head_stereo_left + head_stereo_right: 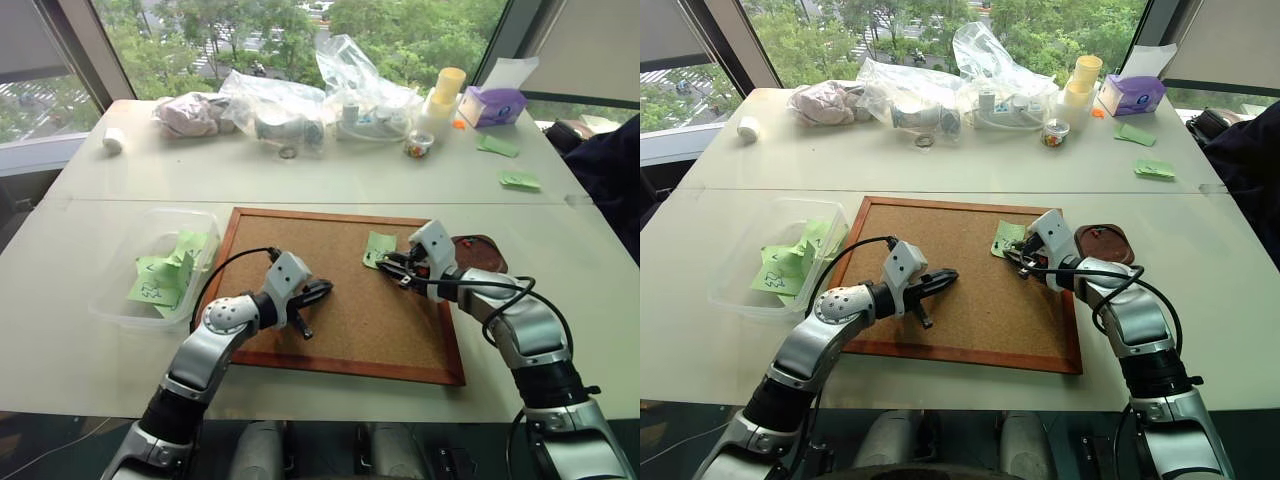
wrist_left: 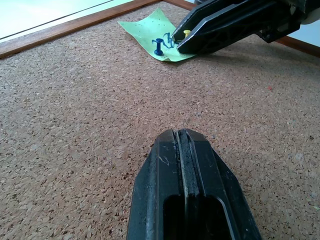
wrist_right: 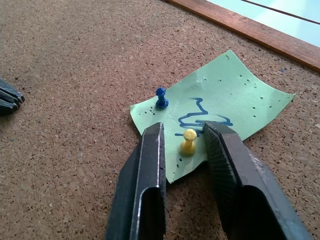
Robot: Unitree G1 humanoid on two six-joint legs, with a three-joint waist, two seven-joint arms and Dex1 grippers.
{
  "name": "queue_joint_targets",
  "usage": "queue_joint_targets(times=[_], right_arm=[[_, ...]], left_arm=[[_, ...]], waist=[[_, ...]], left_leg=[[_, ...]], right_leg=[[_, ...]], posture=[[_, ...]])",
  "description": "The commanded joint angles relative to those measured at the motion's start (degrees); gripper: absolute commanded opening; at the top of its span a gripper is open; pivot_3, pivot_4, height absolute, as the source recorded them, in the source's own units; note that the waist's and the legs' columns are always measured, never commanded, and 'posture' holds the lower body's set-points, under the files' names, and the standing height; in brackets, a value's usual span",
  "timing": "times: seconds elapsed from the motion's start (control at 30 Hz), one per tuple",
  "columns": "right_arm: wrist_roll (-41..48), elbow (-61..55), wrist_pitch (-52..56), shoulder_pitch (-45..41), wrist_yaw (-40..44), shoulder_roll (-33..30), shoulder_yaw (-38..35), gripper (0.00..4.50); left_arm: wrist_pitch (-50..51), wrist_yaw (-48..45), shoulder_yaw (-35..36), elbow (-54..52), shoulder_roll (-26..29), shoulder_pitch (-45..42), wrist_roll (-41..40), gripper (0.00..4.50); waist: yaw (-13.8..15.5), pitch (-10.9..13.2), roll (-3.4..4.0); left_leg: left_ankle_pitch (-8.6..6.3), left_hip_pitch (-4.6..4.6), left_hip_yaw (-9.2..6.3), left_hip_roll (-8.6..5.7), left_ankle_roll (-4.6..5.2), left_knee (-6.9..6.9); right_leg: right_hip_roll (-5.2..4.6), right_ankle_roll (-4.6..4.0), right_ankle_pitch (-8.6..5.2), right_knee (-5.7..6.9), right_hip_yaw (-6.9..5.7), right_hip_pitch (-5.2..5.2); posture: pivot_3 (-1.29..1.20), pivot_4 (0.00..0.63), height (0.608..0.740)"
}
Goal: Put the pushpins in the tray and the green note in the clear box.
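A: Two pushpins, yellow pushpin (image 3: 188, 141) and blue pushpin (image 3: 160, 97), pin the green note (image 3: 215, 110) at the corkboard's (image 1: 350, 310) far right. The right gripper (image 3: 183, 150) straddles the yellow, fingers not quite touching.

B: Squeeze its head, pull straight up; tray (image 1: 490, 250) lies right. The left gripper (image 2: 184, 165) is closed, empty. Pin tips are hidden.

A wide white table (image 1: 300, 190) carries everything. On it lie a wood-framed corkboard (image 1: 340, 300), a clear box (image 1: 125, 290) to its left, a dark tray (image 1: 485, 250) to its right, and plastic bags (image 1: 290, 105) at the far edge.
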Motion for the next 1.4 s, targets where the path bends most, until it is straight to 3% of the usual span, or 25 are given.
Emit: queue_joint_targets(times=[0.03, 0.17, 0.3, 0.63, 1.1, 1.2, 1.3, 1.4], right_arm=[[0.1, -0.7, -0.1, 0.4, 0.4, 0.1, -0.6, 0.05], [1.3, -3.2, 1.3, 0.2, -0.6, -0.5, -3.6, 0.05], [6.3, -5.3, 5.5, -0.7, -3.2, -0.8, -11.6, 0.05], [9.7, -0.8, 8.9, 0.1, -5.9, -6.9, -25.2, 0.05], [4.4, 10.3, 2.8, 5.3, -4.2, -9.1, -22.9, 0.05], [4.6, 10.3, 2.6, 5.1, -4.3, -9.0, -23.4, 0.95], [5.2, 9.4, 2.6, 4.9, -4.2, -9.4, -23.9, 2.47], [6.4, 7.7, 3.2, 4.7, -3.8, -9.6, -24.3, 2.47]], left_arm=[[1.0, 0.0, -0.8, -0.4, 0.5, 1.3, 0.5, 0.00], [1.4, -0.1, -0.8, -0.5, 0.5, 1.3, 0.3, 0.00], [2.1, -0.5, -1.0, -0.4, 0.6, 1.2, 0.1, 0.00], [2.4, -1.2, -1.3, 0.0, 0.4, 0.7, 0.0, 0.00], [1.5, -1.7, -1.4, 0.8, 0.2, 0.3, 0.4, 0.00], [1.5, -1.6, -1.2, 0.7, 0.3, 0.4, 0.4, 0.00], [1.5, -1.6, -1.2, 0.7, 0.3, 0.5, 0.4, 0.00], [1.6, -1.6, -1.2, 0.6, 0.3, 0.5, 0.4, 0.00]], waist=[[0.0, 0.0, 0.00], [0.1, 0.0, 0.00], [0.2, 0.0, 0.00], [0.1, 0.0, 0.01], [0.1, 0.0, 0.02], [0.2, 0.0, 0.02], [0.2, 0.0, 0.03], [0.1, 0.0, 0.03]], left_leg=[[0.00, 0.00, 0.00, 0.00, 0.00, 0.00], [0.00, 0.00, 0.01, 0.00, 0.00, 0.00], [0.00, -0.04, -0.01, 0.02, 0.00, 0.00], [0.00, 0.00, 0.00, -0.01, 0.01, 0.00], [0.00, 0.04, 0.02, -0.01, 0.01, 0.01], [0.00, 0.06, 0.01, -0.01, 0.01, 0.01], [0.00, 0.06, 0.01, -0.01, 0.01, 0.01], [0.00, 0.06, 0.01, 0.00, 0.01, 0.01]], right_leg=[[0.00, 0.00, 0.00, 0.00, 0.00, 0.00], [0.00, 0.00, 0.00, 0.00, 0.00, 0.00], [-0.02, 0.00, 0.00, 0.00, 0.00, -0.02], [-0.03, 0.00, 0.00, 0.01, 0.00, 0.00], [-0.04, 0.00, 0.00, 0.00, 0.01, 0.06], [-0.04, 0.00, 0.00, 0.00, 0.01, 0.08], [-0.04, 0.00, 0.00, 0.00, 0.01, 0.08], [-0.04, 0.00, 0.00, 0.00, 0.01, 0.08]], posture=[[0.00, 0.150, 0.740], [0.00, 0.150, 0.740], [0.00, 0.150, 0.740], [0.00, 0.150, 0.740], [0.00, 0.150, 0.740], [0.00, 0.150, 0.740], [0.00, 0.150, 0.740], [0.00, 0.150, 0.740]])
